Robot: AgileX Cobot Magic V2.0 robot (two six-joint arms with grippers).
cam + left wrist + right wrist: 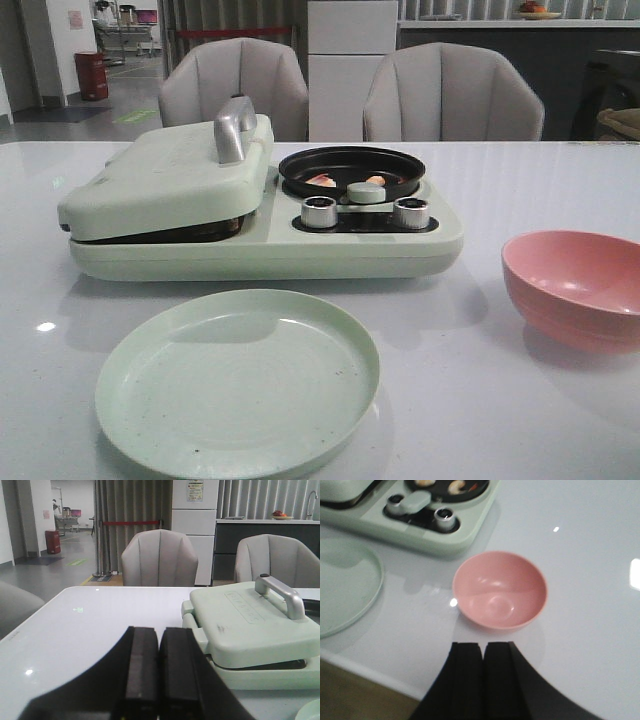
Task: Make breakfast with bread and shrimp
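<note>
Two small pale pink-orange shrimp (322, 181) lie in the round black pan (400, 165) on the right half of the pale green breakfast maker (260, 255); in the right wrist view the shrimp (456, 486) show at the picture's edge. The bread is hidden; the maker's lid (170, 175) with its metal handle (233, 128) is down over the left half. My left gripper (159, 635) is shut and empty, well above the table, short of the maker and to its left. My right gripper (483, 647) is shut and empty, near the table's front edge, short of the pink bowl (500, 590).
A bare pale green plate (237, 380) lies in front of the maker. The pink bowl (575, 285) stands bare at the right. Two metal knobs (319, 212) sit on the maker's front beside the pan. Two grey chairs (235, 85) stand behind the table.
</note>
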